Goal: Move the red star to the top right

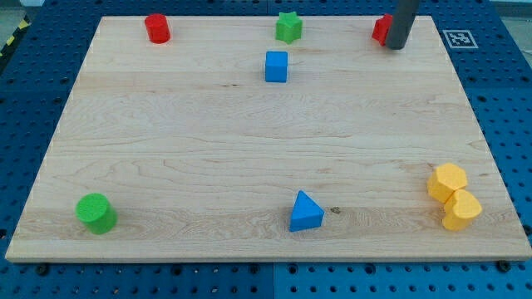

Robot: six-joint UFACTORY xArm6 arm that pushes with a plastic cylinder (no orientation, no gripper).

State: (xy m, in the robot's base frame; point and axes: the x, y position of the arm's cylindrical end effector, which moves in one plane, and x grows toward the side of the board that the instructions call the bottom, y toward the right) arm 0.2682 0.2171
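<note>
The red star (pixel 381 29) lies near the board's top right corner, mostly hidden behind my rod. My tip (pixel 396 46) rests on the board at the star's right side, touching it or nearly so. Only the star's left part shows, so its shape is hard to make out.
A red cylinder (pixel 157 28) sits at the top left. A green star (pixel 288 27) is at top centre with a blue cube (pixel 276 66) just below it. A green cylinder (pixel 96 213) is at bottom left, a blue triangle (pixel 306 212) at bottom centre, and two yellow blocks (pixel 447 182) (pixel 461 210) at bottom right. The wooden board (pixel 249 141) lies on a blue pegboard.
</note>
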